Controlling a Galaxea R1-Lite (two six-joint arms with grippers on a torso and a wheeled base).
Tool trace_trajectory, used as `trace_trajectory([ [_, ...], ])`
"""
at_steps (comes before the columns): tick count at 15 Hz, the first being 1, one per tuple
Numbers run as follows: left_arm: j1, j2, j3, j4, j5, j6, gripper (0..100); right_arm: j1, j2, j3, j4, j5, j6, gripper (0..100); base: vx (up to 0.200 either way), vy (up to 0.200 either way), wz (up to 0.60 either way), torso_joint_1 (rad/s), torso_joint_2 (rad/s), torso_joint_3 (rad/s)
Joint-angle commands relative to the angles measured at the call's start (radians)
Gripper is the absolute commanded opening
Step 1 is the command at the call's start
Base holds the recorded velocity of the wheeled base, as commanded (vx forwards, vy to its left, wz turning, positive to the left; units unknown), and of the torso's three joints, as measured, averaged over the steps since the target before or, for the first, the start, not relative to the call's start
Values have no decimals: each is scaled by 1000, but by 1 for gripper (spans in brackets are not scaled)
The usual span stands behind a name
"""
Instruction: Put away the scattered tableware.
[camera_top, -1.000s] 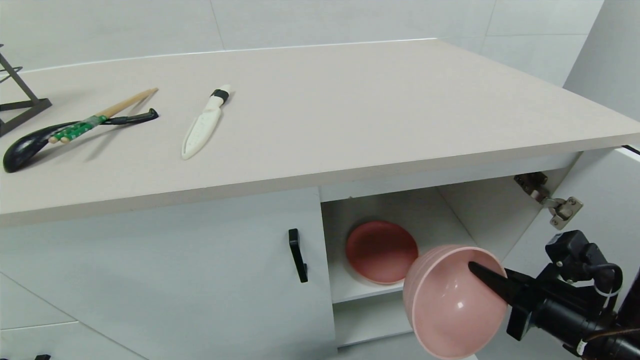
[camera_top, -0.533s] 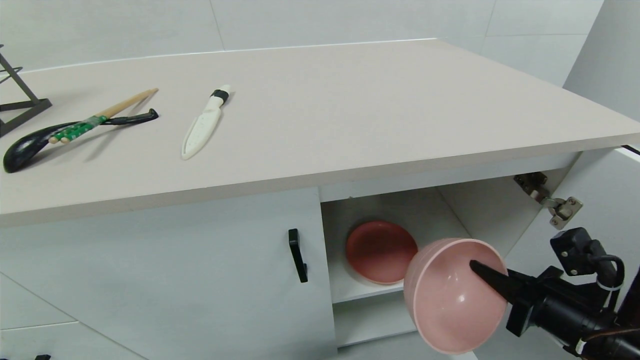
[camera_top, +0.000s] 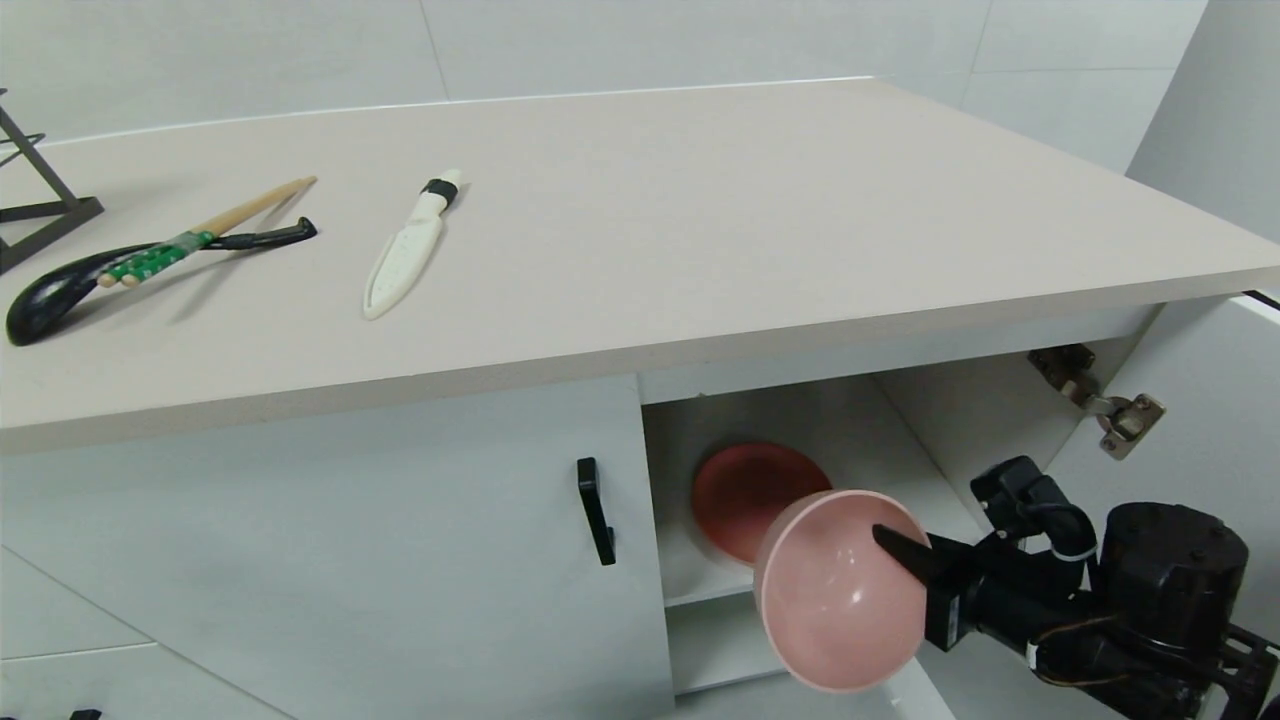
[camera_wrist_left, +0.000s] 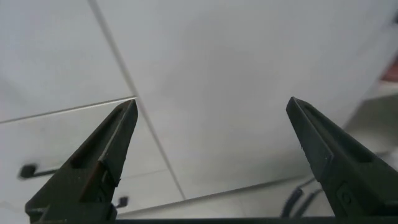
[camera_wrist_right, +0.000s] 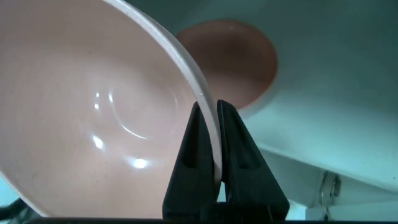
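My right gripper (camera_top: 885, 540) is shut on the rim of a pink bowl (camera_top: 835, 595), held tilted on its side at the mouth of the open cabinet (camera_top: 880, 430). The right wrist view shows the bowl (camera_wrist_right: 93, 118) pinched at its rim between the fingers (camera_wrist_right: 199, 149). Behind it a darker pink plate (camera_top: 740, 485) lies on the cabinet shelf, also seen as the plate (camera_wrist_right: 233, 59) past the bowl's rim. On the countertop at the left lie a black ladle (camera_top: 60, 290), chopsticks (camera_top: 205, 230) and a white sheathed knife (camera_top: 405, 255). My left gripper (camera_wrist_left: 211, 134) is open facing the white cabinet front.
The cabinet's left door with a black handle (camera_top: 597, 510) is closed; the right door stands swung open, hinge (camera_top: 1115, 405) exposed. A black rack (camera_top: 35, 195) stands at the counter's far left. The countertop's front edge (camera_top: 640, 355) overhangs the cabinet opening.
My right gripper has carried the pink bowl leftward and inward, from beside the opening to the shelf's front, now partly covering the plate.
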Motion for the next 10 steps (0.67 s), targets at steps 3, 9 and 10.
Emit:
trace_trajectory([
  [3, -1, 2, 4, 11, -79, 8, 100, -8, 70, -110, -2, -29, 1, 0, 0, 0, 0, 0, 0, 0],
  [9, -9, 8, 4, 23, -114, 11, 100, -31, 119, -240, -2, -29, 3, 0, 0, 0, 0, 0, 0, 0],
  [10, -7, 5, 4, 23, -114, 13, 100, -31, 124, -254, 1, -29, 1, 0, 0, 0, 0, 0, 0, 0],
])
